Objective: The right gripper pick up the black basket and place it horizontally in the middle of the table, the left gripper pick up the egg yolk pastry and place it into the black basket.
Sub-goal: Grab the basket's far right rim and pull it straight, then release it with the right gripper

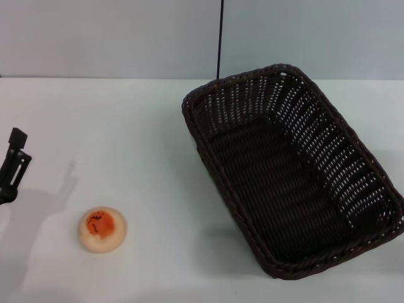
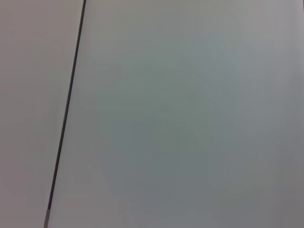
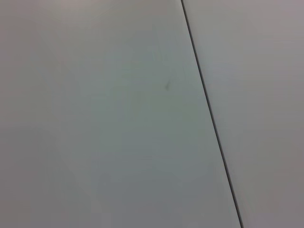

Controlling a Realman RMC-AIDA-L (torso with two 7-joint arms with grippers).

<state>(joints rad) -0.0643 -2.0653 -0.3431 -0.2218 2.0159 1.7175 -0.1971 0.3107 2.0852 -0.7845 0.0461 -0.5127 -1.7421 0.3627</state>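
The black basket [image 1: 297, 170] is a large dark woven wicker basket on the white table, right of the middle, lying at an angle with its long side running from far-left to near-right. It is empty. The egg yolk pastry [image 1: 102, 230] is a small round cream bun with an orange-red centre, on the table at the near left. My left gripper [image 1: 12, 165] is a slim black claw at the left edge of the head view, above the table and to the left of the pastry, apart from it. My right gripper is out of view.
The white table [image 1: 126, 139] ends at a pale wall with a thin dark vertical seam [image 1: 219, 38] behind the basket. Both wrist views show only pale wall with the dark seam [image 2: 66, 114] [image 3: 209, 114].
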